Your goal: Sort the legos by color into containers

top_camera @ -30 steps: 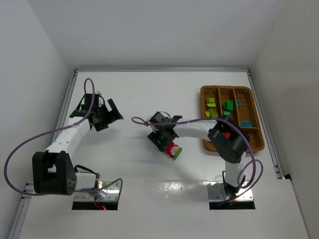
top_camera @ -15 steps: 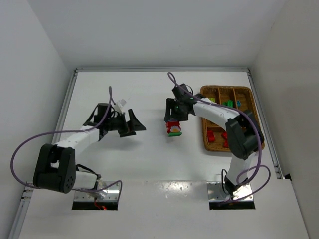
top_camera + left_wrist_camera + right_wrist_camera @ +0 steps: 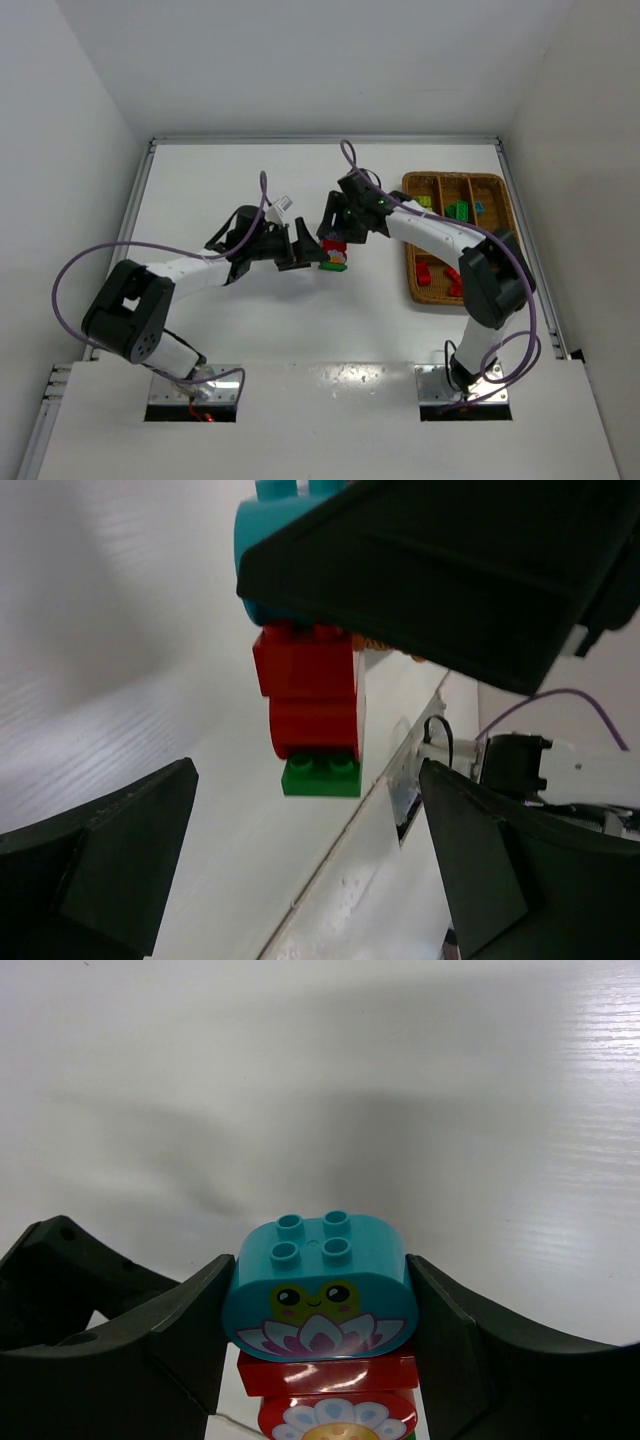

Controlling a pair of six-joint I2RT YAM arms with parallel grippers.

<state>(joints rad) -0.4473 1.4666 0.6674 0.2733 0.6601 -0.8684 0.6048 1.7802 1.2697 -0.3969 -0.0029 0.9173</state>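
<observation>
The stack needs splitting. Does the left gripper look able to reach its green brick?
Probably yes: left gripper stands open facing the stack, and the green brick hangs free below the right gripper.

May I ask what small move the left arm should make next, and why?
Probably nudge the open left gripper forward around the red plastic bricks: the right gripper clamps the teal printed brick atop them, just ahead of the left jaws.

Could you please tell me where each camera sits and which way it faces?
Top external: above and behind the bases, looking down on table, wicker tray and both arms.
Left wrist: on the left gripper, facing the brick stack side-on; own fingers at the bottom corners.
Right wrist: on the right gripper, looking down at the teal brick clamped between its jaws.
Shared: all three show the stack.
</observation>
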